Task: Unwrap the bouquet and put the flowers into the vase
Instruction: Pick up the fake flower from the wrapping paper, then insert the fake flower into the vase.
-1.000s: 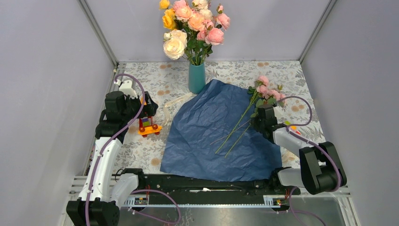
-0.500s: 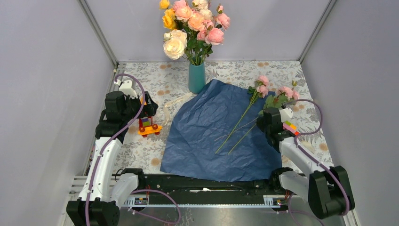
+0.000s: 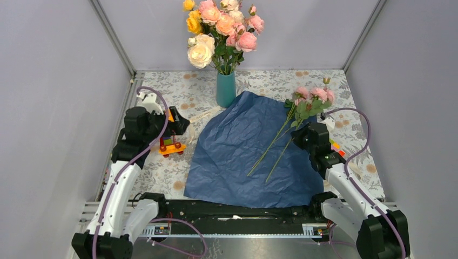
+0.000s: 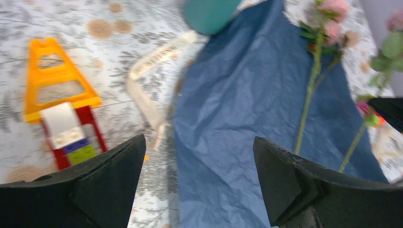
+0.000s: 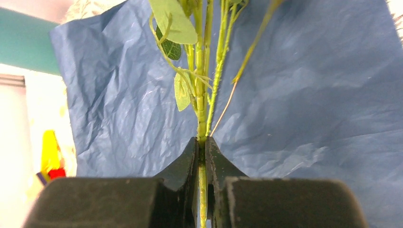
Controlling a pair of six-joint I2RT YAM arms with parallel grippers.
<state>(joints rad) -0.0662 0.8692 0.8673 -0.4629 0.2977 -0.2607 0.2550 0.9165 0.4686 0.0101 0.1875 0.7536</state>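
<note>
Navy paper (image 3: 237, 154), teal vase (image 3: 226, 89), pink flowers (image 3: 314, 94), grey floral tablecloth (image 3: 162, 171)

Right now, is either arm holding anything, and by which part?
The right gripper is pinched shut on one pink flower, gripping it partway along its thin green stem. The left gripper is open and holds nothing.

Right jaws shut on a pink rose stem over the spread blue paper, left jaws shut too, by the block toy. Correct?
One thing is off: the left jaws are wide open and empty, as the left wrist view shows, by the block toy. The rest holds: the right jaws are shut on a pink rose stem over the spread blue paper.
</note>
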